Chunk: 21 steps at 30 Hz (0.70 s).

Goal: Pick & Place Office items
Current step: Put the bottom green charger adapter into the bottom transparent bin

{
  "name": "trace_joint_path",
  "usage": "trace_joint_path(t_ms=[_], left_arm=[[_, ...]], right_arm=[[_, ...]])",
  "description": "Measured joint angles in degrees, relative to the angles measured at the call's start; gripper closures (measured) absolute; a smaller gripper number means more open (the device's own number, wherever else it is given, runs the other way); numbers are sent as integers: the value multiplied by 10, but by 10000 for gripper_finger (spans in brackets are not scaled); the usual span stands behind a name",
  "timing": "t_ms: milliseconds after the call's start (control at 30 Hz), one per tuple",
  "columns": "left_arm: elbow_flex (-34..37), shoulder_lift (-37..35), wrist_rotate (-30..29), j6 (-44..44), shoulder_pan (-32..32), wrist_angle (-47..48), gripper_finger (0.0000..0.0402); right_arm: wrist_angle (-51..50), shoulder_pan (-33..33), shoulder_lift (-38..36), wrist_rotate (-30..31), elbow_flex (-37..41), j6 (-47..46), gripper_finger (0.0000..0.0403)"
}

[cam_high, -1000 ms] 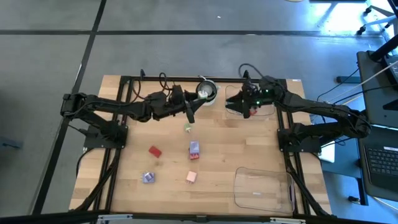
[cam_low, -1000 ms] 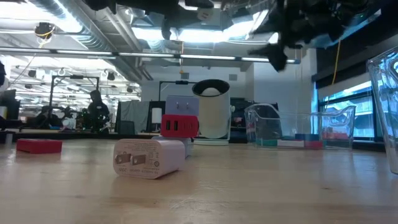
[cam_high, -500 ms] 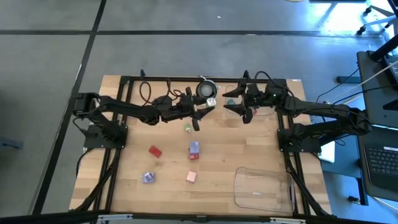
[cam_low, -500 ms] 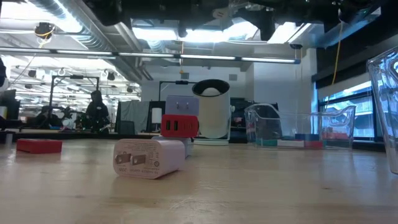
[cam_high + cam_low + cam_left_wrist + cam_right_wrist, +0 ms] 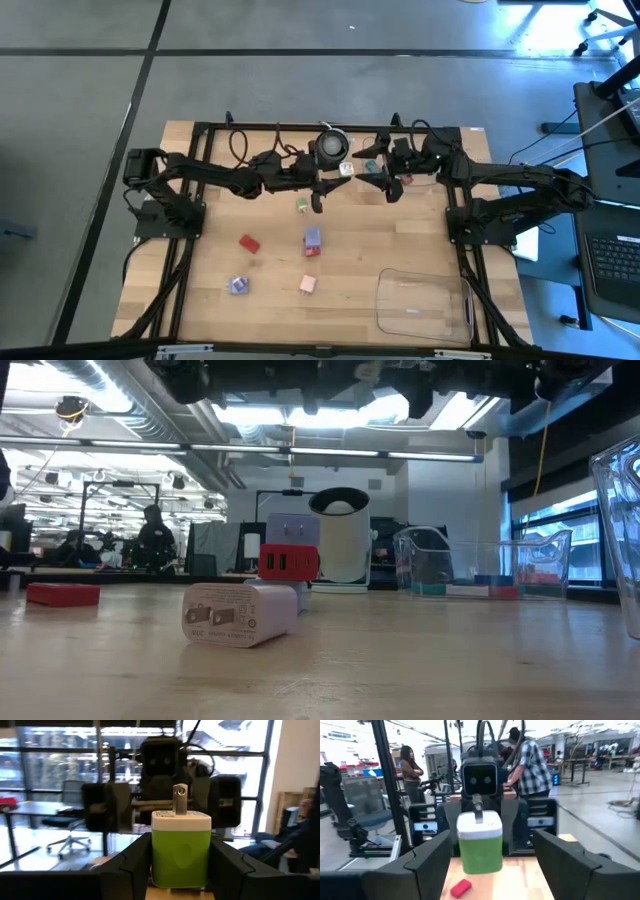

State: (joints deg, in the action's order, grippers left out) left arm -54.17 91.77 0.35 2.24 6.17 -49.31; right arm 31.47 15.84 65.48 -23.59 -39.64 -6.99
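Note:
My left gripper (image 5: 335, 178) is above the table's far middle, shut on a green block (image 5: 181, 847) with a white top and a metal prong pointing up. My right gripper (image 5: 492, 855) faces it from the table's right side. It is open, with the block (image 5: 480, 845) just ahead of its fingertips and not touching it. On the table lie another green piece (image 5: 302, 205), a red piece (image 5: 248, 243), a lilac piece (image 5: 312, 238), a pink piece (image 5: 308, 285) and a second lilac piece (image 5: 238, 286). My left gripper pinches the green block's two side faces (image 5: 156, 855) between its two fingers. The fingers come level from the table's left side. The block stands upright in the hold, white top and prong up, lifted clear of the table.
A round white-and-black object (image 5: 332, 145) stands at the far middle. A clear tray (image 5: 425, 165) at the far right holds teal and red pieces. Another clear tray (image 5: 425, 300) sits at the near right. People stand in the room beyond the table (image 5: 525, 765).
My left gripper has gone toward the table's right edge and a little toward the near edge. My right gripper has risen out of the low view and turned to face it. The pieces on the table have stayed put.

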Motion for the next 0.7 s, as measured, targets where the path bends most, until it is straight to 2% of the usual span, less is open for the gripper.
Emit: trace_joint_path(t_ms=[200, 500, 700], left_arm=[[-24, 26, 48, 15, 4, -2, 250], [-39, 40, 55, 30, 4, -3, 250], [-39, 40, 45, 32, -2, -2, 249]], right_arm=[[8, -16, 5, 0, 0, -3, 124], [8, -38, 6, 4, 0, -26, 125], [7, -48, 6, 17, 0, -26, 142]])
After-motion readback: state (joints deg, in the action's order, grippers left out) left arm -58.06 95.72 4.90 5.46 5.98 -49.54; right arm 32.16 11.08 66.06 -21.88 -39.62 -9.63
